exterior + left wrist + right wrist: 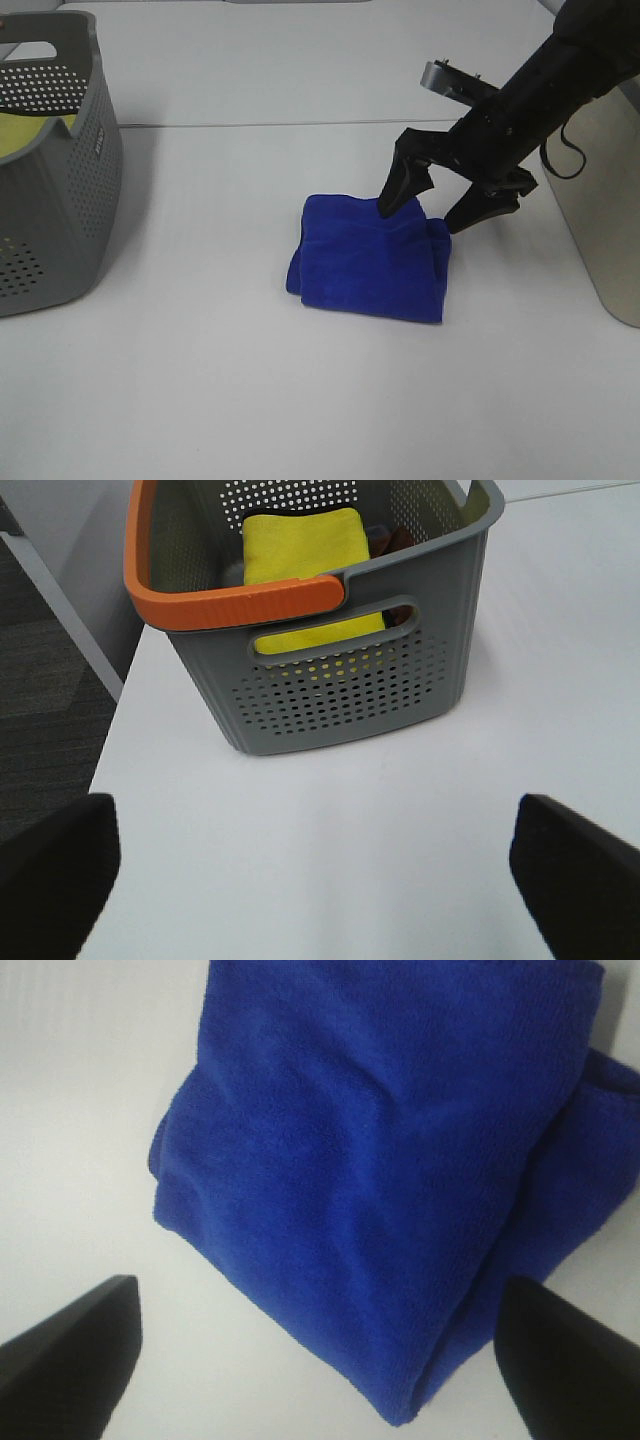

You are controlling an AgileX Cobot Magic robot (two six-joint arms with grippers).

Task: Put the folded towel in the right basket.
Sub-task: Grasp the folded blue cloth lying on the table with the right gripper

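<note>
Blue folded terry towel (370,258) lies flat on the white table (200,380), a little right of the middle, its folded layers bunched along the right side. In the right wrist view the towel (380,1160) fills the space between the two dark fingers.

The right gripper (420,218) hangs over the towel's far right corner on its black arm, jaws spread wide and grasping nothing. One fingertip is at the towel's far edge and the other just off its right corner; whether either touches the cloth cannot be told. From its own camera the right gripper (320,1355) also shows both fingers far apart.

At the right edge of the table stands a pale beige smooth-walled basket (610,220), only partly in view.

On the far left sits a grey perforated plastic basket (70,200) with an orange handle (235,600), holding a yellow folded cloth (300,540). The left gripper (315,865) faces this basket, released, fingers wide apart over bare table
</note>
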